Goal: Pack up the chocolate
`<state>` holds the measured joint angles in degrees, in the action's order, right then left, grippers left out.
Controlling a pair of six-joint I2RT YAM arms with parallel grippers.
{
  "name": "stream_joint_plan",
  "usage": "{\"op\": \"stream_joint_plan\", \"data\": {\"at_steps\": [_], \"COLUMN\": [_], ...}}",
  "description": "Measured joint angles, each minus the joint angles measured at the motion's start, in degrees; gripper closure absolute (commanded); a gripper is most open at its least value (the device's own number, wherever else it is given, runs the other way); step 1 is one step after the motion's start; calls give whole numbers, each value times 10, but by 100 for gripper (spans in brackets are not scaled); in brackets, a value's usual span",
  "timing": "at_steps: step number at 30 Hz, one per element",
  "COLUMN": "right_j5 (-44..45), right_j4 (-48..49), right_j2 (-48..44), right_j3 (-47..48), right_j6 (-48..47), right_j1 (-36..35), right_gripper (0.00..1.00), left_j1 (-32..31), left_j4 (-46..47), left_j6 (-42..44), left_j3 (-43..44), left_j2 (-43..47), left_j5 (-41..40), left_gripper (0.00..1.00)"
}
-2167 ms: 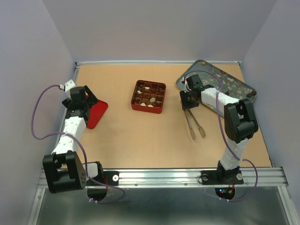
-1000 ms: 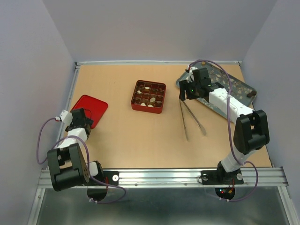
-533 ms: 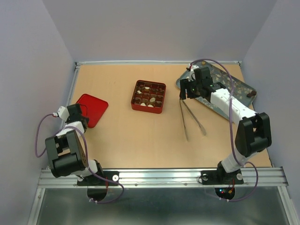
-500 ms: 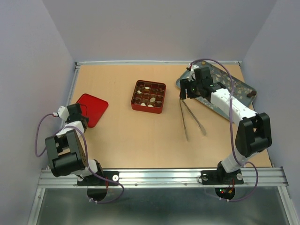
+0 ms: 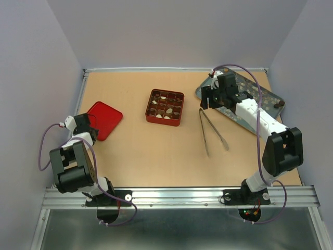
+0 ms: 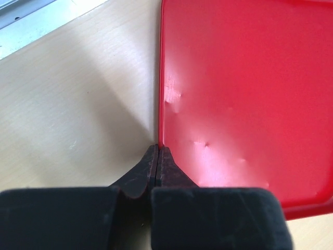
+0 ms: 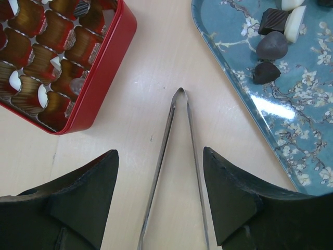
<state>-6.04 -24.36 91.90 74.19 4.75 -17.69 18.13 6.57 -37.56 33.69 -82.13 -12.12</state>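
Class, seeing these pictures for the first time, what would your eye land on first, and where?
The red gridded box mid-table stands out first. Right of it lie metal tongs below the open right gripper, beside a blue floral tray bearing loose chocolate at the far right. At the left edge, the shut left gripper points at the rim of a flat red lid.
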Motion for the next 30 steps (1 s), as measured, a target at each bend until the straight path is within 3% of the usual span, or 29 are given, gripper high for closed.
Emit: {"op": "stream_joint_plan", "data": {"at_steps": [6, 13, 19, 25, 30], "right_j5": [-5, -32, -62, -134, -208], "right_j4": [0, 0, 6, 38, 103], "right_j2": [0, 4, 5, 5, 4], "right_j3": [0, 17, 49, 72, 72], "right_j6": [0, 0, 3, 33, 87], "right_j1": [0, 0, 0, 0, -2], "right_gripper": [30, 30, 30, 30, 29], "left_j1": [0, -1, -6, -45, -118], "left_j4": [-31, -59, -67, -46, -6], "left_j6": [16, 39, 57, 67, 52], "left_j3": [0, -2, -2, -3, -3], "left_j2": [25, 145, 195, 244, 269], "left_j5": [29, 47, 67, 126, 170], "left_gripper": [100, 100, 100, 100, 100]}}
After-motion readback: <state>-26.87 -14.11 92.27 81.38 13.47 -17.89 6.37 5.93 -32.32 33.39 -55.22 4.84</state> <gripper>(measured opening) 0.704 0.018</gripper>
